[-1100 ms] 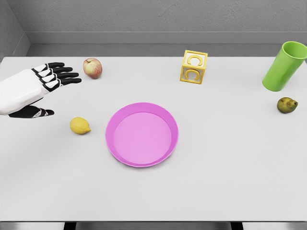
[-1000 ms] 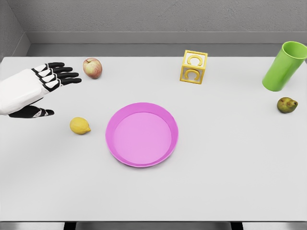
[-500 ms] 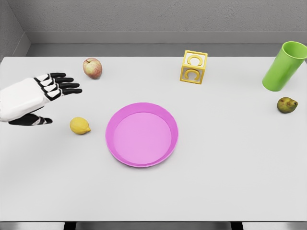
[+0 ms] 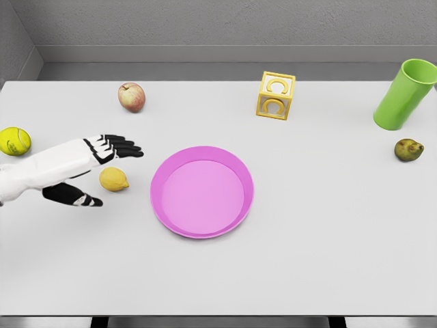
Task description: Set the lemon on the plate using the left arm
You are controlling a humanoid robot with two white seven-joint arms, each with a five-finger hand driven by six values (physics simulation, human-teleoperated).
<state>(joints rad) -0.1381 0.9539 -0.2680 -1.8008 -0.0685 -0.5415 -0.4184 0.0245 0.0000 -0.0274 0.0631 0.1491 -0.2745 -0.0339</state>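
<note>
Step in hand: approach to grasp. The left hand (image 4: 82,167) is reaching in from the left edge, its fingers (image 4: 119,146) spread and holding nothing, extending just above the lemon (image 4: 113,179), with the thumb lying below-left of it. The lemon is sitting on the worktop (image 4: 307,260), just left of the pink plate (image 4: 202,192), not touching it. The next move is likely calling for closing around the lemon before lifting.

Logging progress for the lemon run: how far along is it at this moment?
Early stage. Done: the left hand is at the lemon, fingers open around it, thumb below. In hand: nothing; the lemon sits on the table, not visibly gripped. Left: close on it, lift, carry it right and set it on the pink plate, which holds nothing.
</note>
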